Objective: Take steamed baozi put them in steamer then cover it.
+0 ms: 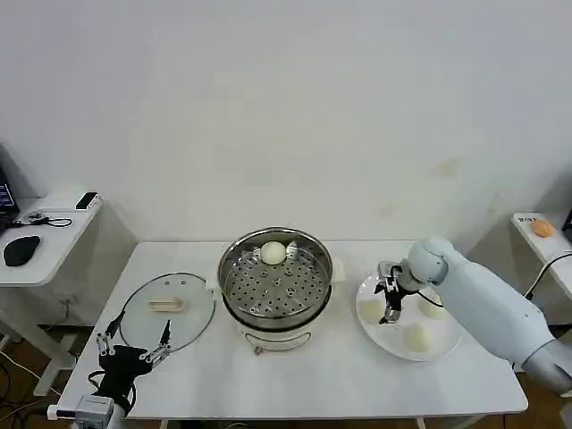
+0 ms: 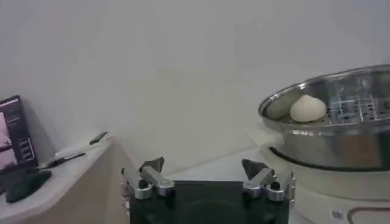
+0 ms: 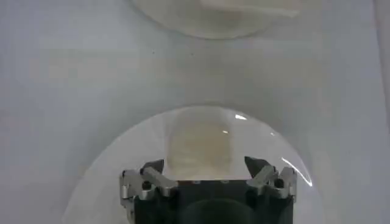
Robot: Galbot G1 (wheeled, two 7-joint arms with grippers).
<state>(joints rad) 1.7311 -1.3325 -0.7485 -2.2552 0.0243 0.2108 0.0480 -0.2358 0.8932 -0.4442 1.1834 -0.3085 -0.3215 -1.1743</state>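
White table (image 1: pixel 313 375) against a plain white wall, pretty bare setup. Right gripper (image 1: pixel 391 311) hangs pointing down over the white plate (image 1: pixel 393 344) on the right side of the table, jaws spread wide with nothing held between them. In the right wrist view the plate's rim curves under the fingers (image 3: pixel 153 168), and there's a pale cream patch just past the tips that's too blurry to call. Three of the steamed baozi sit on that plate: one (image 1: pixel 370 310) just beside the gripper on the steamer side, one (image 1: pixel 417 336) nearer the front edge, and one (image 1: pixel 433 305) on the far side of the fingers, partly hidden by the arm. The fourth bun (image 1: pixel 273 253) is already in the steamer (image 1: pixel 234 288), resting on the perforated tray near the back rim, and the pot stands mid-table with no cover on it. Glass lid (image 1: pixel 188 326) lies flat on the table just left of the steamer, cream handle up. Left gripper (image 1: pixel 134 350) is parked high at the front-left corner of the table, jaws also wide apart and empty, not touching the lid.
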